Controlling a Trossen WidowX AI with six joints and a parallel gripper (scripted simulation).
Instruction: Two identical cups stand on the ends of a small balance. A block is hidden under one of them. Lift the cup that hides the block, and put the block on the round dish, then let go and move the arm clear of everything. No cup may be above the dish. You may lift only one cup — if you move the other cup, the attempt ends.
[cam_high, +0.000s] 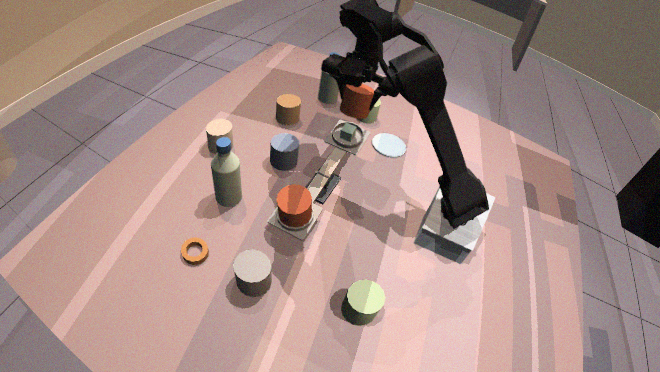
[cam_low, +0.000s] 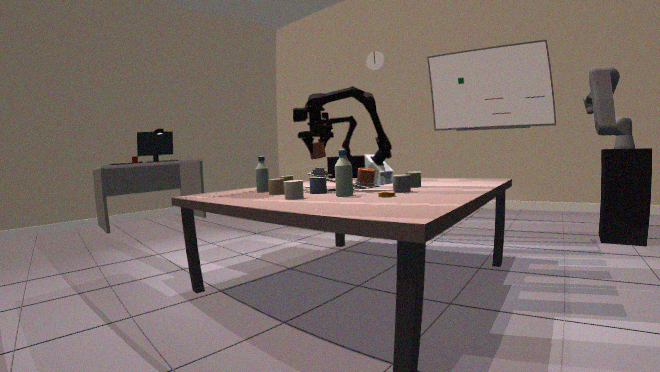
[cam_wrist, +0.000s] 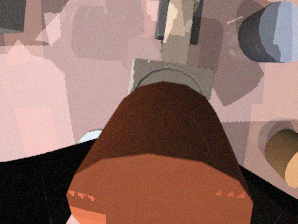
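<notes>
An orange-red cup (cam_high: 357, 100) (cam_low: 318, 150) (cam_wrist: 160, 145) hangs gripped in midair; the small grey-green block (cam_high: 348, 132) sits bared on the balance's (cam_high: 327, 169) far end; its matching cup (cam_high: 294, 206) (cam_low: 366, 175) stands upright on the other; the pale blue round dish (cam_high: 389, 145) lies flat beside the balance, the block not on it.

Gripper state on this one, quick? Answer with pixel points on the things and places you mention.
Gripper (cam_high: 361, 95) (cam_low: 318, 145): closed on an orange-red cup (cam_high: 356, 101) (cam_low: 318, 150) (cam_wrist: 160, 185), held up off the balance (cam_high: 324, 183).
</notes>
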